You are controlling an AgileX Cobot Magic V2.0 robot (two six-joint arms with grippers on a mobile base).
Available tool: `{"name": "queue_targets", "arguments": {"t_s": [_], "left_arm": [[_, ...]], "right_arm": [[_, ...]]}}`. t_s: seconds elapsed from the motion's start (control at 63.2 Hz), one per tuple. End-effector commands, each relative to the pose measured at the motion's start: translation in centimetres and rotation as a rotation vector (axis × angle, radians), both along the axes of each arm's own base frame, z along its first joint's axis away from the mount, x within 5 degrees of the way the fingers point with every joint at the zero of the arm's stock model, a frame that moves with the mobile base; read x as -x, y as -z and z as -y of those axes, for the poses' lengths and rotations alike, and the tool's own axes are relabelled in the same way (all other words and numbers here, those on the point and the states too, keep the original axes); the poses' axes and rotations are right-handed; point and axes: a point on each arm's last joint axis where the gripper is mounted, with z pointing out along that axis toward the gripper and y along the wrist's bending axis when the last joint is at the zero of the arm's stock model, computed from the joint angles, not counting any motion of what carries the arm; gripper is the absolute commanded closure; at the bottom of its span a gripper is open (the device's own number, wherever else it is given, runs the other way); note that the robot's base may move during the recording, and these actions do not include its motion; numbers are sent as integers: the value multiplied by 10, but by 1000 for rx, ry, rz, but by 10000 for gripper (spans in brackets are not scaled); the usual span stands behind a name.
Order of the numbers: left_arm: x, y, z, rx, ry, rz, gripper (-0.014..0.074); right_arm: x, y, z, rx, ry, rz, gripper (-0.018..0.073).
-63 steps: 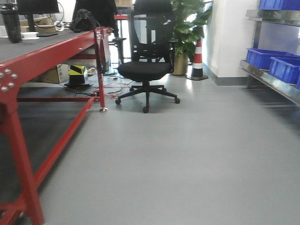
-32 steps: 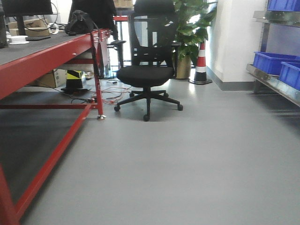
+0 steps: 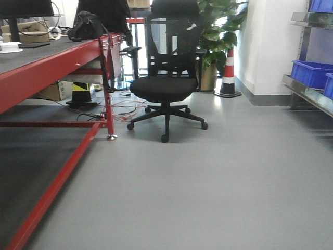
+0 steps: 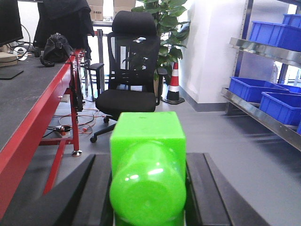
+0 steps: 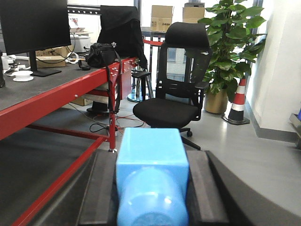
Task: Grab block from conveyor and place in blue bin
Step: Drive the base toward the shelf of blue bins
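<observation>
My left gripper [image 4: 148,157] is shut on a bright green block [image 4: 146,136], squeezed between its two black fingers [image 4: 94,188]. A light blue block [image 5: 150,150] sits the same way in my right gripper [image 5: 151,155], which is shut on it. Both blocks hang above the grey floor. The conveyor [image 3: 31,57], a dark grey belt on a red frame, runs along the left in the front view and both wrist views [image 4: 28,94] [image 5: 51,87]. Blue bins [image 3: 312,73] [image 4: 254,87] stand on a metal shelf at the right. Neither gripper shows in the front view.
A black office chair [image 3: 165,86] stands ahead in the aisle, with a striped cone [image 3: 228,73] and a potted plant [image 3: 218,31] behind it. Cables [image 3: 122,107] lie on the floor by the red leg [image 3: 108,104]. A monitor [image 5: 35,28] and a black bag [image 3: 87,26] rest on the belt.
The front view has moved forward along the conveyor. The near red leg has left the frame at the left, the chair looks closer, and the blue bins have slid to the right edge.
</observation>
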Motion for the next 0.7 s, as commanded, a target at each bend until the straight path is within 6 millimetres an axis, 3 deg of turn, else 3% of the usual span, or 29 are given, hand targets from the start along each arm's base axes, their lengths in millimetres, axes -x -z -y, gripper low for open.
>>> {"name": "queue_targets", "arguments": {"t_s": [0.0, 0.681], "left_arm": [[1, -2, 1, 0, 8, 24, 707], [1, -2, 1, 0, 8, 24, 707]], "right_arm": [[1, -3, 0, 0, -3, 32, 721], [1, -3, 0, 0, -3, 32, 721]]}}
